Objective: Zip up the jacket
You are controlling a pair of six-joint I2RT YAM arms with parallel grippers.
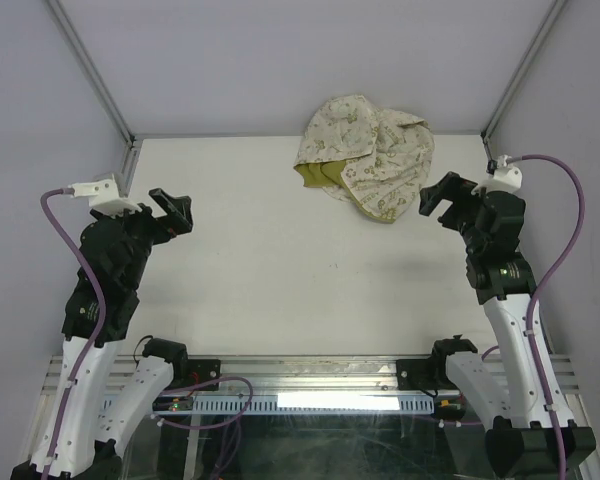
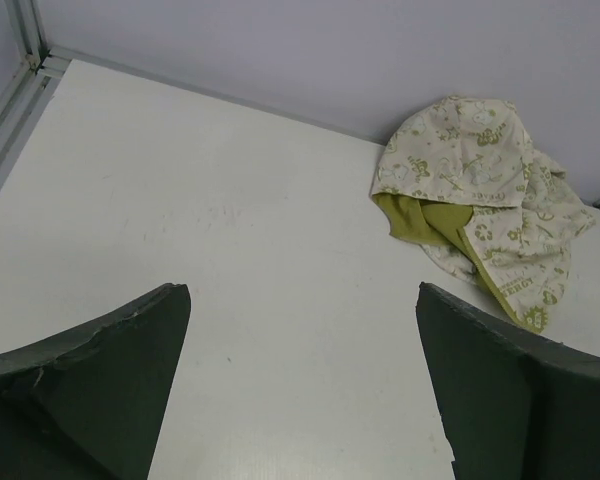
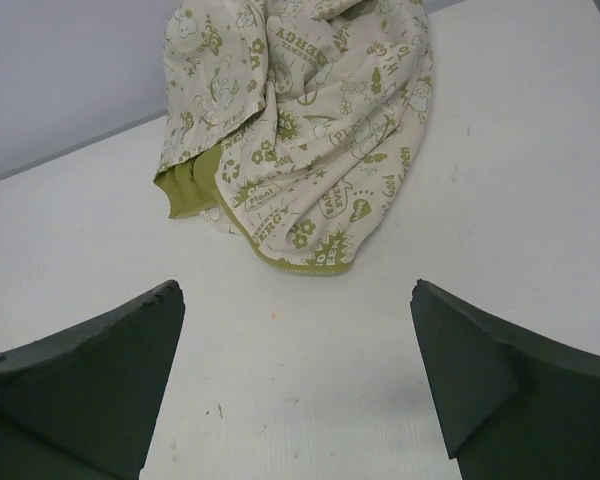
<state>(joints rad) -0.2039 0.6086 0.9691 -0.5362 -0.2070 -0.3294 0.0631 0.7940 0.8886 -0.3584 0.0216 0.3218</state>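
The jacket (image 1: 365, 155) lies crumpled in a heap at the back of the white table, right of centre. It is cream with olive-green motifs, and a strip of olive lining shows at its front-left edge. Its zipper is not clearly visible. It also shows in the left wrist view (image 2: 475, 195) and in the right wrist view (image 3: 290, 130). My left gripper (image 1: 172, 210) is open and empty, raised over the table's left side, far from the jacket. My right gripper (image 1: 442, 195) is open and empty, raised just right of the jacket's near edge.
The white table (image 1: 280, 280) is enclosed by grey walls at the back and both sides, with metal frame posts (image 1: 90, 70) at the back corners. Purple cables (image 1: 565, 215) loop off both wrists. The arm bases and a rail (image 1: 310, 385) run along the near edge.
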